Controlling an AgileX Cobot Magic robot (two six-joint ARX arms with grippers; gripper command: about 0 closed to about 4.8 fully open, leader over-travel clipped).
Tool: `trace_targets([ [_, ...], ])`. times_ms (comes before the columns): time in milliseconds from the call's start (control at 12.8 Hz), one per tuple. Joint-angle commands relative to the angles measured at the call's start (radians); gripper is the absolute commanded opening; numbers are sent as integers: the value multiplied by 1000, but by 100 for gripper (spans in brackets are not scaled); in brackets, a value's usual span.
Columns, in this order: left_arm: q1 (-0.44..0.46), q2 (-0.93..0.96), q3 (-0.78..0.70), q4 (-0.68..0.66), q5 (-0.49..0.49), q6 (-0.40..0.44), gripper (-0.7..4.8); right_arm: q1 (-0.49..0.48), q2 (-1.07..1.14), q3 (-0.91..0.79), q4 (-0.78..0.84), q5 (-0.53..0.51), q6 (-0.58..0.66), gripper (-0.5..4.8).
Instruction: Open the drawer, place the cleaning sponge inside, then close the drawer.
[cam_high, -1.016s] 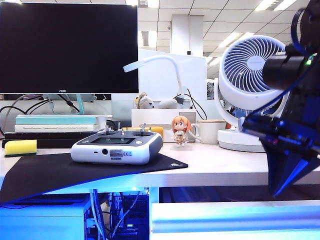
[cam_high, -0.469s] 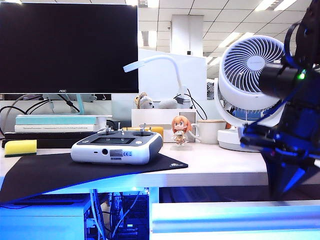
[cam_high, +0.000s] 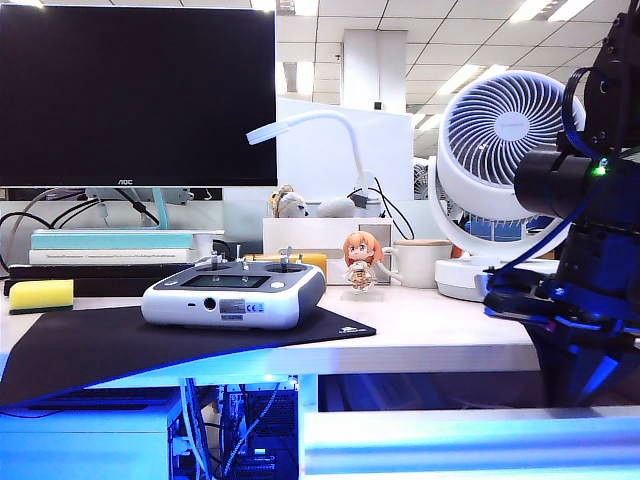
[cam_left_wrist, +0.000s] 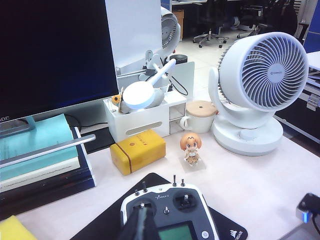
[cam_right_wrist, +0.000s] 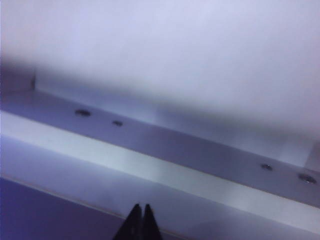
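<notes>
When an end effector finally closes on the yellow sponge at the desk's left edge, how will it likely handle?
The cleaning sponge looks like foam, so it probably squashes under a pinch and weighs little. It lies flat and boxy on the desk, so it is unlikely to roll. Its green base may be stiffer.

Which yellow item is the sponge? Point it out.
The cleaning sponge at the desk's far left edge: bright yellow with a green layer. The orange-yellow box sits behind the controller.

Two grippers, the left gripper (cam_left_wrist: 142, 223) above the single grey controller (cam_high: 234, 291) and the right gripper (cam_right_wrist: 140, 221) at the one drawer (cam_high: 470, 436); one cleaning sponge (cam_high: 40, 295); one monitor (cam_high: 137, 93); two fans (cam_high: 500, 170); one figurine (cam_high: 362, 262); one mug (cam_high: 417, 263); one yellow tin (cam_left_wrist: 137, 151).
</notes>
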Motion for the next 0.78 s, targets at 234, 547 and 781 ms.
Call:
trace_targets([
  [234,1,-1,5,13,-4,1,-5,3,-22,-1,-81,-18,-50,-8],
  [547,1,-1,5,13,-4,1,-5,3,-95,0,20,-97,-49,-8],
  [781,1,-1,5,13,-4,0,-5,3,-234,1,268,-245,-24,-8],
])
